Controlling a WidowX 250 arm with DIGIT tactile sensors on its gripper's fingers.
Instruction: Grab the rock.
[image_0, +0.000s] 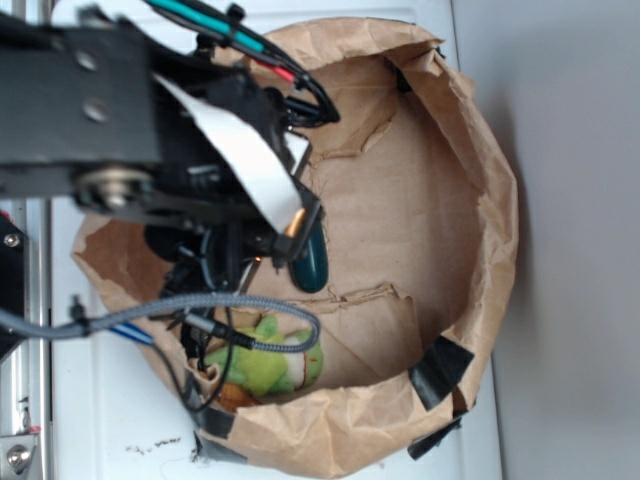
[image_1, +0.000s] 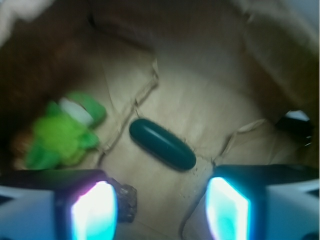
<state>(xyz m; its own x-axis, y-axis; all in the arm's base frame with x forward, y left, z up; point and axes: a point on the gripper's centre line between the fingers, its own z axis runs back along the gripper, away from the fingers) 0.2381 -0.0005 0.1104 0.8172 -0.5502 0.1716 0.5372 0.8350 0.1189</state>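
The rock (image_1: 127, 201), small, rough and brown-grey, lies on the brown paper at the bottom left of the wrist view, partly hidden behind the left finger (image_1: 92, 210). My gripper (image_1: 161, 209) is open, its jaws wide apart with bare paper between them and the rock against the inner side of the left one. In the exterior view the arm (image_0: 150, 120) reaches into the paper bag (image_0: 480, 200) and hides the rock.
A dark green capsule (image_1: 162, 143) lies just beyond the jaws, also visible under the arm (image_0: 312, 262). A lime-green plush toy (image_1: 62, 131) sits at the left, near the bag's lower wall (image_0: 265, 365). Black tape patches (image_0: 440, 372) hold the bag's rim.
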